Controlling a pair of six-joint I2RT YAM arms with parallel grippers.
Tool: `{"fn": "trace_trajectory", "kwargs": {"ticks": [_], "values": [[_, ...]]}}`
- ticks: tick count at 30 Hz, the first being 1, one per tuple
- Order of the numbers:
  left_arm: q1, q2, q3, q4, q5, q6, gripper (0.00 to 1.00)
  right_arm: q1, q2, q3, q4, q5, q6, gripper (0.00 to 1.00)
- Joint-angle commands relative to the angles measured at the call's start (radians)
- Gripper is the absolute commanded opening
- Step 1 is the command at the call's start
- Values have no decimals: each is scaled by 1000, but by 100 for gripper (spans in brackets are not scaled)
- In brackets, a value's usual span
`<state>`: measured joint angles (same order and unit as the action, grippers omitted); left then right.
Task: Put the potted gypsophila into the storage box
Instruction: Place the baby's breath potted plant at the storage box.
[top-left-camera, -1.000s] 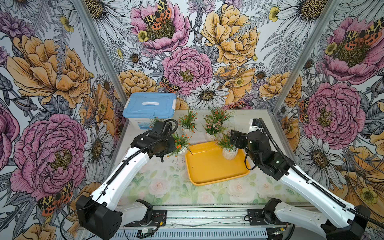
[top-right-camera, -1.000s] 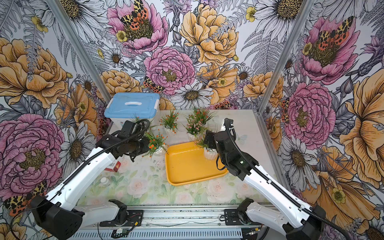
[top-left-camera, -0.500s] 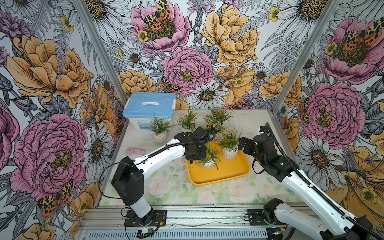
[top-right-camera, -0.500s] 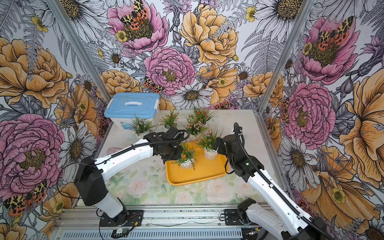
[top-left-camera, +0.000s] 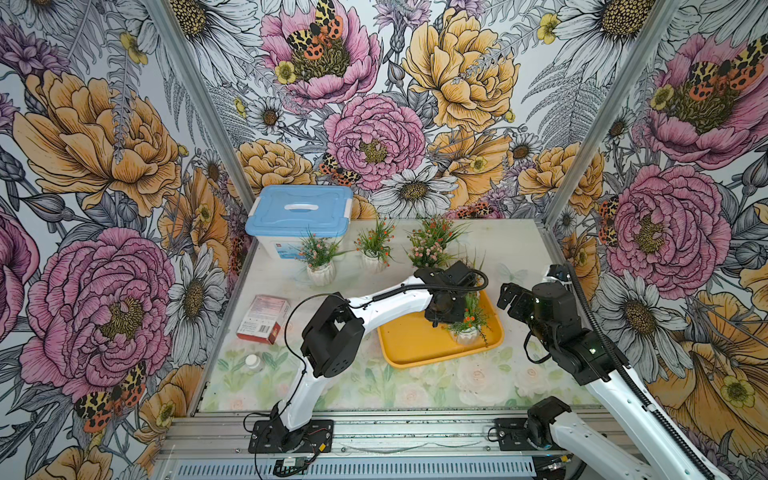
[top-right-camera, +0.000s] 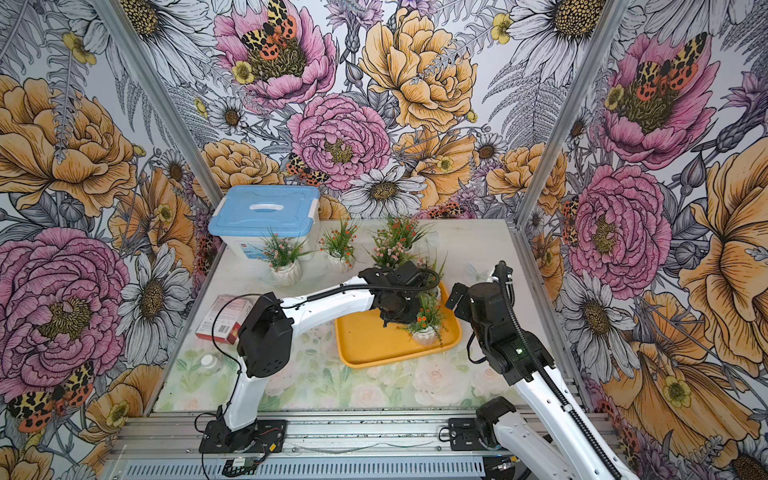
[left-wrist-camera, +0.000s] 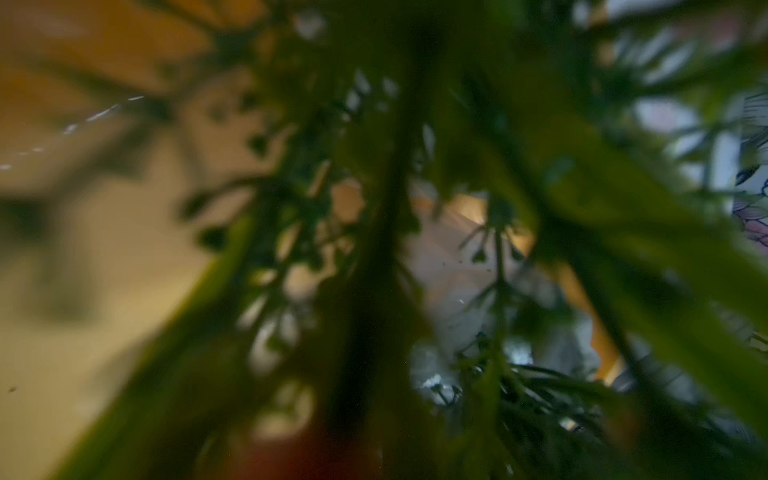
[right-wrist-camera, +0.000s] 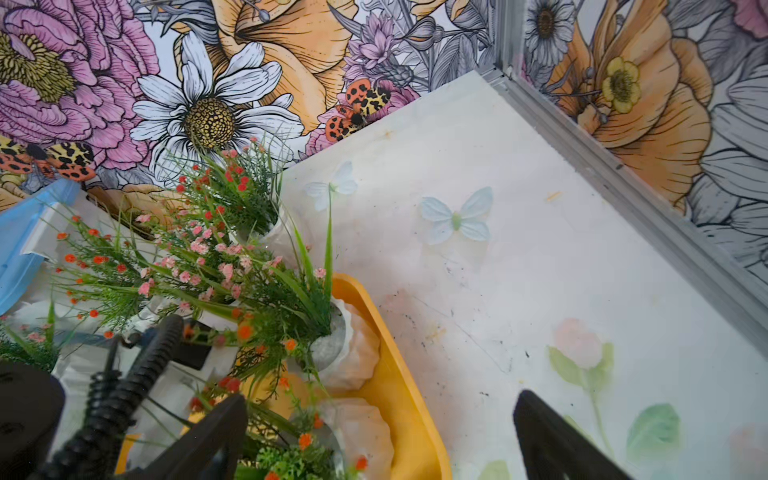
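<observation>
From where I stand, both top views show the left arm stretched across to the storage box (top-left-camera: 415, 345), the yellow tray on the right half of the tabletop (top-left-camera: 503, 245). The left gripper (top-left-camera: 452, 312) is closed down into the sprigs of a potted gypsophila (top-left-camera: 467, 328), whose white pot sits in the tray's near right corner. The pinching tips are buried in greenery, and the left wrist view is no help: it is a blur of dark green stems (left-wrist-camera: 386, 249) against the lens, with an orange smear behind. The right wrist view shows what the top views hide under that arm's black wrist: a second pot (right-wrist-camera: 353, 345) in the tray's far right corner, just beyond the gripped plant's pot (right-wrist-camera: 365, 432). From above only its grass tips (top-left-camera: 473, 264) poke out. The right gripper (top-left-camera: 508, 293) hangs just right of the tray, jaws wide apart and empty, and its black fingers (right-wrist-camera: 208, 436) are cut off by the edge of its own view. Four more plants stand outside the tray along the far side. A pink-flowered plant (top-left-camera: 320, 259) is in front of the white bin (top-left-camera: 299, 212), then comes an orange-flowered plant (top-left-camera: 374, 247), then a crowded pair (top-left-camera: 432, 245) whose pots are hard to tell apart. A red carton (top-left-camera: 264, 318) and a capped bottle (top-left-camera: 252, 361) lie at the left.
</observation>
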<state>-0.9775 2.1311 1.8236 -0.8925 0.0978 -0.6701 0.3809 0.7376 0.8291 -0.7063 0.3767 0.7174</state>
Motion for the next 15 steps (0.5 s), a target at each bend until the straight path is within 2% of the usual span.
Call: {"fn": "trace_trajectory", "kwargs": {"ticks": [1, 7, 15], "values": [[2, 19, 78, 49, 66, 19, 0, -30, -29, 29, -41, 17, -7, 99], [-10, 68, 134, 47, 79, 10, 0, -55, -57, 34, -68, 10, -15, 99], [-17, 33, 146, 47, 29, 14, 33, -66, -70, 30, -85, -4, -18, 99]]}}
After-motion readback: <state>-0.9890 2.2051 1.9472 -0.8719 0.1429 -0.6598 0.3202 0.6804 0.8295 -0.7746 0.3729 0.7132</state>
